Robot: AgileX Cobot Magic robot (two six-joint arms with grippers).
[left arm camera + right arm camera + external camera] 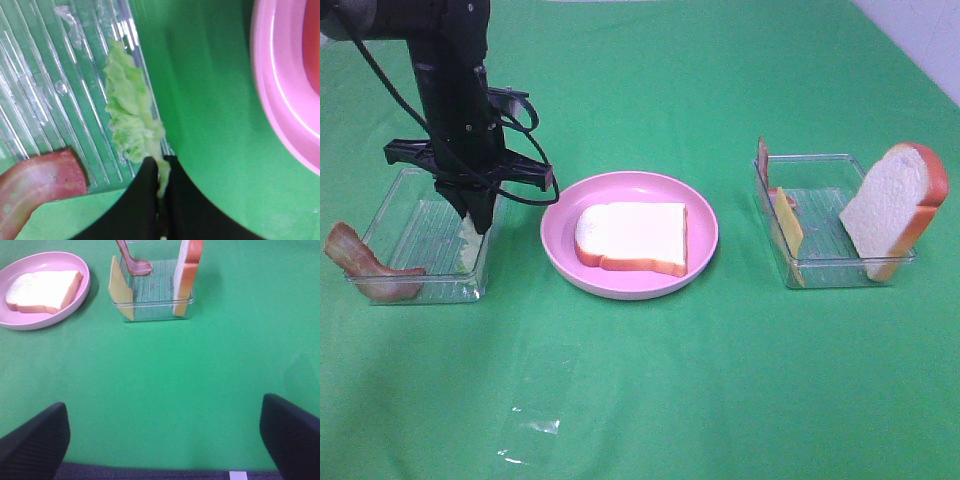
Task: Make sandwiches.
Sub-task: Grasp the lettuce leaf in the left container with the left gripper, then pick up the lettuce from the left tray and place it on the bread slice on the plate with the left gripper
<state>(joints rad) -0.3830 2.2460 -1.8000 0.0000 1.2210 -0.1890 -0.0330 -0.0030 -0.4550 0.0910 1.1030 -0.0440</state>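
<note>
One white bread slice (632, 236) with orange-brown crust lies flat on the round pink plate (705, 215). My left gripper (474, 226) reaches down into the left clear tray (410, 225) and is shut on the edge of a pale green lettuce leaf (127, 107), as the left wrist view shows between the fingertips (161, 164). A reddish bacon strip (358, 262) hangs over that tray's front left corner. The right clear tray (820, 262) holds a second bread slice (895, 205) standing on edge, yellow cheese (788, 228) and another bacon strip (762, 160). My right gripper (162, 407) is open and empty over the green cloth, well short of that tray.
Green cloth (650, 380) covers the table. A small scrap of clear plastic film (535, 430) lies on it near the front. The left arm's black cables (525, 150) hang close to the plate's left rim.
</note>
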